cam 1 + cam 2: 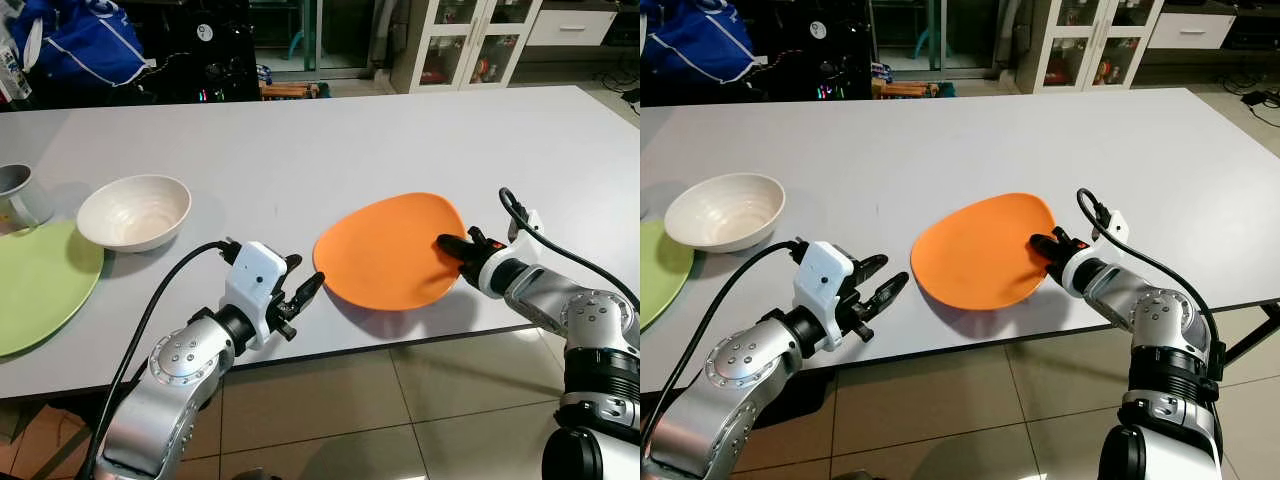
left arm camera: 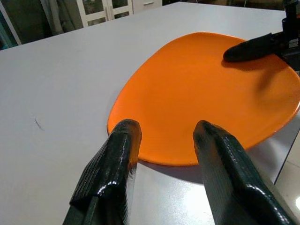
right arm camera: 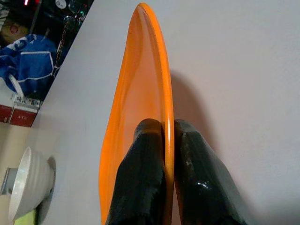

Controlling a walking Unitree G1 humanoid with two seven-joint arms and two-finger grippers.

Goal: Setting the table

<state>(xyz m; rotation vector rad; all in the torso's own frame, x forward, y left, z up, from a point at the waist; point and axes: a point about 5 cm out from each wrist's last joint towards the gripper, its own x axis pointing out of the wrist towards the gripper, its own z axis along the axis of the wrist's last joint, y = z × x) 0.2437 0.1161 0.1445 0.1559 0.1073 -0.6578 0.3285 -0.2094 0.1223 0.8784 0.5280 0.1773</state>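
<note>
While your right gripper [image 3: 164, 140] pinches the rim of the orange plate [image 1: 385, 250] near the table's [image 1: 400, 140] front edge, your left gripper [image 2: 164, 140] waits spread and empty beside it; tilt or drag too far forward and the plate could slip off the edge

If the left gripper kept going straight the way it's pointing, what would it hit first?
Most likely the near rim of the orange plate. The left gripper, fingers open, points straight at it over bare table. The right gripper already pinches the plate's far edge.
</note>
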